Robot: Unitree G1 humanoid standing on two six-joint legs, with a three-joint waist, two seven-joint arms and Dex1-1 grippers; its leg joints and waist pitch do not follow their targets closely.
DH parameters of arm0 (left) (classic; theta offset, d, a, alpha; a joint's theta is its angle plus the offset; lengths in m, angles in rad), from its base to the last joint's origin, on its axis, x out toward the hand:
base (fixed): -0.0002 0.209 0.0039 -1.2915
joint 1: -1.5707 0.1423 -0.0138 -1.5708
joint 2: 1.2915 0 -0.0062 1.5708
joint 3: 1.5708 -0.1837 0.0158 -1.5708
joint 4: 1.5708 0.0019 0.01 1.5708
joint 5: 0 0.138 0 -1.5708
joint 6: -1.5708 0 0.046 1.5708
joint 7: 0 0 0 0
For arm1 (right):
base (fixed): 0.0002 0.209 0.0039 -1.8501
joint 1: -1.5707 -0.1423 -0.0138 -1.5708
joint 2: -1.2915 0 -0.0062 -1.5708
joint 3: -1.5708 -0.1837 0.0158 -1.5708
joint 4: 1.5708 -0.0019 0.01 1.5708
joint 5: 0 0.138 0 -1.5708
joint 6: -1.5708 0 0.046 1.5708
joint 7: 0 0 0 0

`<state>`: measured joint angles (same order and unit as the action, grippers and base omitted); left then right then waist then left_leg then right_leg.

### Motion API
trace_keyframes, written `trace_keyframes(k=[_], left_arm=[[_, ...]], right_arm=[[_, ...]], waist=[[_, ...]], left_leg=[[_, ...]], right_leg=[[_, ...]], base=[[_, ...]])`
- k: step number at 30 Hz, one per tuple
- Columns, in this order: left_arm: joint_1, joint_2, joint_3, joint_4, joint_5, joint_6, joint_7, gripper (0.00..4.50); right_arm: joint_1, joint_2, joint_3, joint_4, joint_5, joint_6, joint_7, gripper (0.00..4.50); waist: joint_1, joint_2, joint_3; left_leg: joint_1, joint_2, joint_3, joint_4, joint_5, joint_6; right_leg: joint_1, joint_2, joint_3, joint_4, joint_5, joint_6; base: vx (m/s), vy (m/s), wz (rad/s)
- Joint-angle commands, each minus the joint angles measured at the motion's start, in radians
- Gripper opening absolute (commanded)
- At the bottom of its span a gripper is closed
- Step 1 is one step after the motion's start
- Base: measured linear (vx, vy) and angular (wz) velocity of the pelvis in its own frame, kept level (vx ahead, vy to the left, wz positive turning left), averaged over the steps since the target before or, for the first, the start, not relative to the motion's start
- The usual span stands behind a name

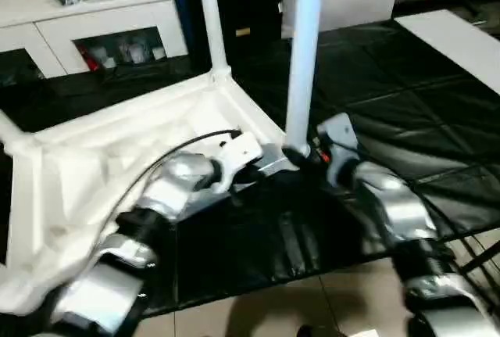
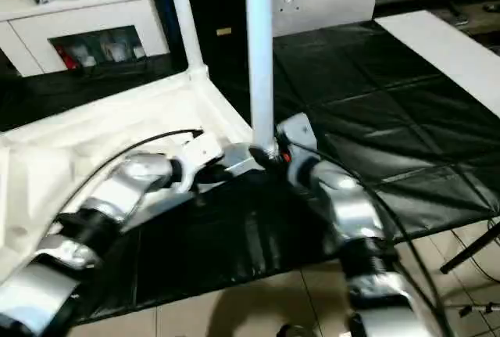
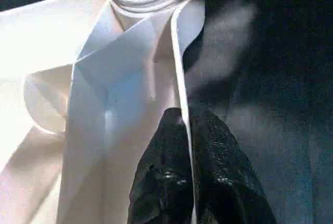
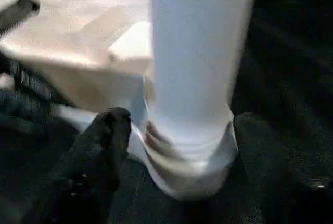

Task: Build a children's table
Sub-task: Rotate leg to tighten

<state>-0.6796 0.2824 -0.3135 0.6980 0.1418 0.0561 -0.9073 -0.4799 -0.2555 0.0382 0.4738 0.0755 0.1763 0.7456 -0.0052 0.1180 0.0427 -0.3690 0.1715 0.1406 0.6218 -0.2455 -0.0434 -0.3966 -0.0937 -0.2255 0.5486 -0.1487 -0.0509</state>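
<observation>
Left end effector [image 3: 190, 146] was closed, pinching the tabletop [image 1: 117, 157] rim near its corner socket. Right end effector [image 4: 179, 146] stood open, fingers [image 4: 104, 146] flanking the base of an upright leg [image 1: 303, 55] seated in that socket, apparently not clamping it. Tabletop lay underside-up on black-covered work table [image 1: 406, 95]; white cabinet [image 1: 94, 24] stood behind.

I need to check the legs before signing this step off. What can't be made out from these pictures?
- Near leg: its top is cut off by the upper edge of both eye views.
- Its seating in the corner socket: blurred in the right wrist view, flanked by the right gripper.
- Far leg: top also cut off.
- Tabletop: its near-left part is covered by the left forearm; the left gripper pinches its rim.
</observation>
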Motion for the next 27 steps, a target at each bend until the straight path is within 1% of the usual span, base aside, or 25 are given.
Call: trace_keyframes(k=[1, 2, 3, 4, 6, 7, 8, 9, 10, 11, 12, 13, 15, 16, 17, 18, 19, 20, 21, 23, 25, 26, 27], left_arm=[[0.008, 0.013, -0.038, -0.003, 0.038, -0.034, -0.024, 0.0], [0.014, 0.024, -0.038, -0.008, 0.025, -0.054, -0.059, 0.0], [0.035, 0.054, -0.041, -0.03, -0.017, -0.087, -0.17, 0.0], [0.045, 0.074, -0.053, -0.042, -0.024, -0.111, -0.22, 0.0], [0.057, 0.102, -0.073, -0.055, -0.023, -0.142, -0.274, 0.0], [0.064, 0.114, -0.08, -0.06, -0.025, -0.156, -0.3, 0.0], [0.065, 0.116, -0.081, -0.061, -0.026, -0.157, -0.306, 0.0], [0.076, 0.129, -0.087, -0.078, -0.039, -0.168, -0.344, 0.0], [0.079, 0.133, -0.089, -0.082, -0.043, -0.171, -0.354, 0.0], [0.085, 0.143, -0.097, -0.092, -0.048, -0.181, -0.378, 0.0], [0.089, 0.15, -0.102, -0.095, -0.051, -0.192, -0.394, 0.0], [0.09, 0.157, -0.108, -0.094, -0.047, -0.205, -0.403, 0.0], [0.09, 0.164, -0.111, -0.093, -0.044, -0.219, -0.418, 0.0], [0.09, 0.173, -0.115, -0.091, -0.043, -0.237, -0.438, 0.0], [0.09, 0.173, -0.116, -0.091, -0.043, -0.238, -0.44, 0.0], [0.09, 0.18, -0.12, -0.093, -0.045, -0.244, -0.458, 0.0], [0.09, 0.182, -0.121, -0.093, -0.045, -0.246, -0.462, 0.0], [0.09, 0.185, -0.122, -0.096, -0.044, -0.245, -0.47, 0.0], [0.091, 0.186, -0.122, -0.098, -0.044, -0.244, -0.473, 0.0], [0.093, 0.188, -0.122, -0.105, -0.048, -0.243, -0.476, 0.0], [0.096, 0.188, -0.12, -0.11, -0.052, -0.244, -0.477, 0.0], [0.096, 0.187, -0.121, -0.109, -0.053, -0.246, -0.477, 0.0], [0.096, 0.186, -0.122, -0.107, -0.052, -0.249, -0.477, 0.0]], right_arm=[[-0.005, 0.011, 0.015, -0.021, 0.014, -0.01, 0.025, 3.84], [-0.003, -0.013, 0.018, -0.026, 0.018, -0.015, 0.065, 3.84], [0.005, -0.074, 0.044, -0.04, 0.016, -0.042, 0.165, 3.94], [0.008, -0.098, 0.053, -0.043, 0.014, -0.052, 0.2, 3.94], [0.011, -0.122, 0.06, -0.052, 0.023, -0.058, 0.251, 3.94], [0.013, -0.136, 0.066, -0.061, 0.034, -0.066, 0.288, 3.94], [0.014, -0.139, 0.068, -0.063, 0.035, -0.069, 0.295, 3.94], [0.016, -0.158, 0.073, -0.08, 0.067, -0.043, 0.359, 3.94], [0.016, -0.164, 0.075, -0.084, 0.077, -0.036, 0.379, 3.94], [0.016, -0.175, 0.079, -0.092, 0.093, -0.026, 0.416, 3.94], [0.016, -0.181, 0.081, -0.096, 0.103, -0.021, 0.441, 3.66], [0.014, -0.185, 0.084, -0.095, 0.11, -0.011, 0.466, 3.59], [0.01, -0.192, 0.092, -0.091, 0.117, -0.005, 0.492, 3.54], [0.005, -0.201, 0.103, -0.087, 0.129, 0.005, 0.532, 3.4], [0.005, -0.202, 0.103, -0.087, 0.13, 0.006, 0.535, 3.4], [0.002, -0.206, 0.112, -0.086, 0.137, 0.013, 0.564, 3.24], [0.001, -0.207, 0.116, -0.086, 0.138, 0.015, 0.573, 3.15], [0.0, -0.208, 0.121, -0.086, 0.14, 0.015, 0.584, 3.15], [-0.001, -0.208, 0.123, -0.087, 0.141, 0.015, 0.586, 3.1], [0.0, -0.209, 0.126, -0.091, 0.151, 0.03, 0.595, 2.8], [0.001, -0.207, 0.126, -0.092, 0.155, 0.038, 0.603, 2.74], [0.001, -0.207, 0.128, -0.092, 0.159, 0.045, 0.61, 2.53], [0.003, -0.207, 0.131, -0.095, 0.163, 0.05, 0.614, 2.43]], waist=[[0.011, -0.013, -0.081], [0.019, -0.015, -0.079], [0.028, -0.011, -0.076], [0.034, -0.012, -0.075], [0.044, -0.011, -0.076], [0.049, -0.012, -0.075], [0.052, -0.011, -0.074], [0.057, -0.013, -0.072], [0.059, -0.014, -0.072], [0.066, -0.014, -0.073], [0.072, -0.017, -0.074], [0.074, -0.024, -0.075], [0.079, -0.021, -0.076], [0.082, -0.021, -0.076], [0.083, -0.027, -0.077], [0.09, -0.026, -0.078], [0.093, -0.025, -0.078], [0.097, -0.026, -0.078], [0.097, -0.027, -0.077], [0.1, -0.025, -0.077], [0.101, -0.025, -0.078], [0.1, -0.026, -0.079], [0.1, -0.026, -0.079]], left_leg=[[-0.016, 0.061, -0.027, -0.055, 0.023, 0.153], [-0.013, 0.061, -0.025, -0.055, 0.016, 0.146], [-0.01, 0.059, -0.021, -0.056, -0.012, 0.142], [-0.008, 0.066, -0.02, -0.059, -0.028, 0.141], [-0.005, 0.072, -0.022, -0.06, -0.037, 0.139], [-0.006, 0.073, -0.02, -0.06, -0.047, 0.142], [-0.003, 0.072, -0.019, -0.062, -0.052, 0.136], [-0.002, 0.072, -0.019, -0.063, -0.061, 0.128], [-0.001, 0.072, -0.018, -0.063, -0.066, 0.125], [0.0, 0.073, -0.017, -0.063, -0.067, 0.122], [0.0, 0.074, -0.017, -0.063, -0.065, 0.123], [0.0, 0.075, -0.016, -0.063, -0.063, 0.124], [-0.001, 0.073, -0.015, -0.062, -0.043, 0.125], [-0.001, 0.074, -0.015, -0.061, -0.034, 0.127], [-0.002, 0.073, -0.014, -0.062, -0.032, 0.129], [-0.001, 0.071, -0.012, -0.06, -0.022, 0.13], [0.0, 0.071, -0.012, -0.06, -0.019, 0.13], [0.001, 0.072, -0.011, -0.06, -0.016, 0.127], [0.0, 0.073, -0.011, -0.061, -0.016, 0.126], [0.002, 0.074, -0.012, -0.061, -0.018, 0.12], [0.001, 0.072, -0.011, -0.061, -0.017, 0.116], [0.0, 0.071, -0.011, -0.06, -0.014, 0.116], [0.0, 0.071, -0.011, -0.06, -0.014, 0.117]], right_leg=[[0.084, -0.095, 0.083, -0.045, -0.145, -0.037], [0.081, -0.091, 0.081, -0.05, -0.174, -0.028], [0.077, -0.091, 0.079, -0.054, -0.217, -0.025], [0.075, -0.091, 0.084, -0.055, -0.241, -0.015], [0.073, -0.091, 0.086, -0.053, -0.249, -0.013], [0.07, -0.091, 0.089, -0.05, -0.244, -0.017], [0.068, -0.09, 0.089, -0.052, -0.255, -0.022], [0.069, -0.09, 0.088, -0.055, -0.275, -0.023], [0.069, -0.09, 0.088, -0.055, -0.285, -0.022], [0.069, -0.09, 0.09, -0.054, -0.293, -0.02], [0.068, -0.089, 0.091, -0.053, -0.292, -0.022], [0.067, -0.09, 0.092, -0.053, -0.291, -0.022], [0.067, -0.09, 0.093, -0.05, -0.283, -0.025], [0.066, -0.089, 0.094, -0.05, -0.278, -0.025], [0.067, -0.089, 0.094, -0.05, -0.278, -0.022], [0.066, -0.089, 0.095, -0.048, -0.28, -0.019], [0.065, -0.089, 0.095, -0.048, -0.283, -0.02], [0.063, -0.089, 0.095, -0.049, -0.288, -0.02], [0.063, -0.089, 0.095, -0.049, -0.292, -0.019], [0.063, -0.088, 0.095, -0.05, -0.296, -0.019], [0.064, -0.088, 0.095, -0.05, -0.296, -0.017], [0.065, -0.088, 0.095, -0.049, -0.293, -0.016], [0.065, -0.087, 0.094, -0.049, -0.292, -0.015]], base=[[0.0, 0.0, 0.0], [0.0, 0.0, 0.0], [0.0, 0.0, 0.0], [0.0, 0.0, 0.0], [0.0, 0.0, 0.0], [0.0, 0.0, 0.0], [0.0, 0.0, 0.0], [0.0, 0.0, 0.0], [0.0, 0.0, 0.0], [0.0, 0.0, 0.0], [0.0, 0.0, 0.0], [0.0, 0.0, 0.0], [0.0, 0.0, 0.0], [0.0, 0.0, 0.0], [0.0, 0.0, 0.0], [0.0, 0.0, 0.0], [0.0, 0.0, 0.0], [0.0, 0.0, 0.0], [0.0, 0.0, 0.0], [0.0, 0.0, 0.0], [0.0, 0.0, 0.0], [0.0, 0.0, 0.0], [0.0, 0.0, 0.0]])
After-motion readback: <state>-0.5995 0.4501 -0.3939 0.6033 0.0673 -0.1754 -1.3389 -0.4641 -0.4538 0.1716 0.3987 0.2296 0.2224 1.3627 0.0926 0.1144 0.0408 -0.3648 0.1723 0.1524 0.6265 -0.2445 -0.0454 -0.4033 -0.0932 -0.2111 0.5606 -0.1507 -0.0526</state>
